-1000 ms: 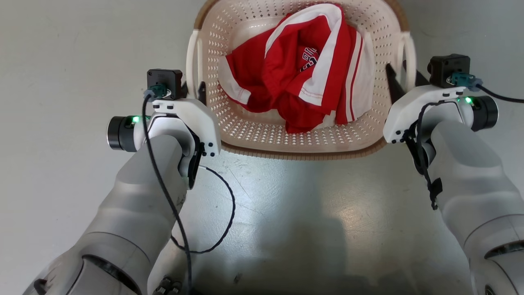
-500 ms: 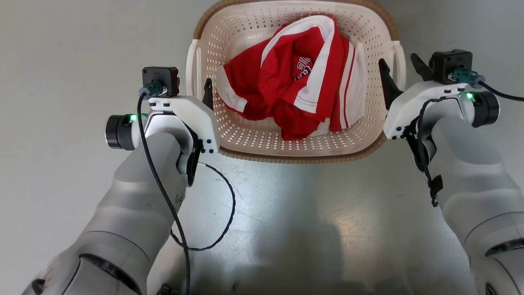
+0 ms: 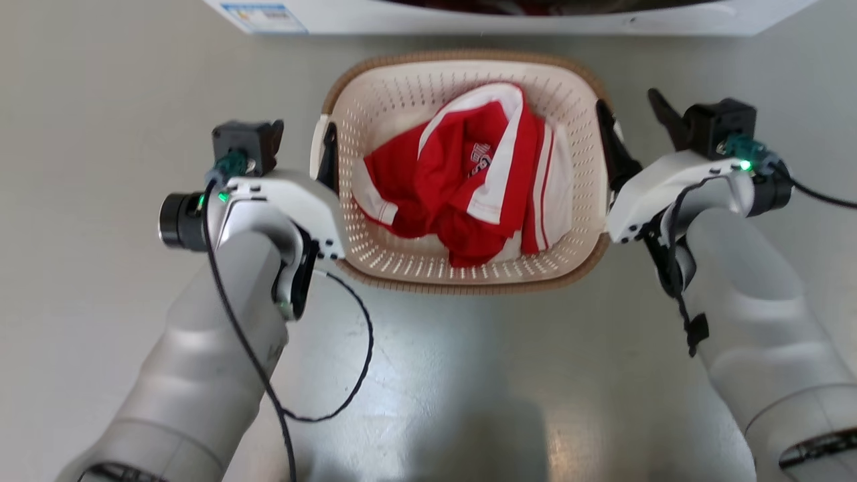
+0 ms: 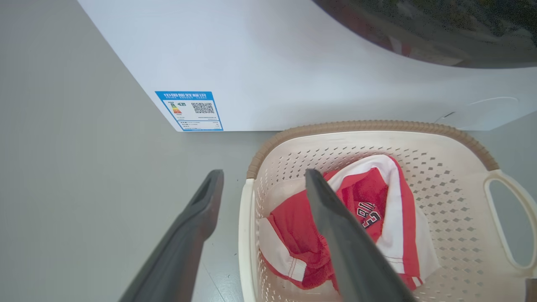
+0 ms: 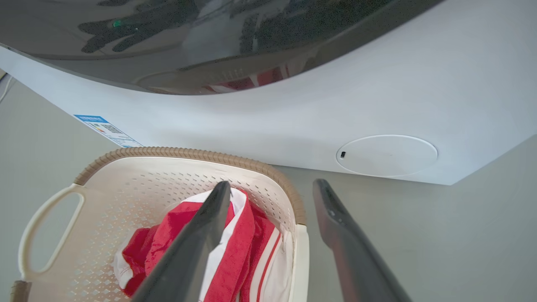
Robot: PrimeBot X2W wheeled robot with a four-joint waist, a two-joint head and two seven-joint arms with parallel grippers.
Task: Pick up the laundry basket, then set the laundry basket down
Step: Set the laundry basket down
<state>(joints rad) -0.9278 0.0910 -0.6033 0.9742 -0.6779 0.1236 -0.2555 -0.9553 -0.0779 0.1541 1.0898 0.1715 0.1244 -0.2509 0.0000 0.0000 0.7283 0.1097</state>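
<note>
On the floor (image 3: 80,134) before the washing machine (image 3: 509,23), the laundry basket (image 3: 469,289) is set, its sides straddled by the left gripper (image 3: 302,130) and right gripper (image 3: 626,100), both spread wide, nothing clamped. The machine is newly brought into the shifted head view.

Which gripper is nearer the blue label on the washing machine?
Left. The left gripper straddles the left side of the laundry basket, toward the label; the right gripper straddles the opposite side, across the basket from it.
</note>
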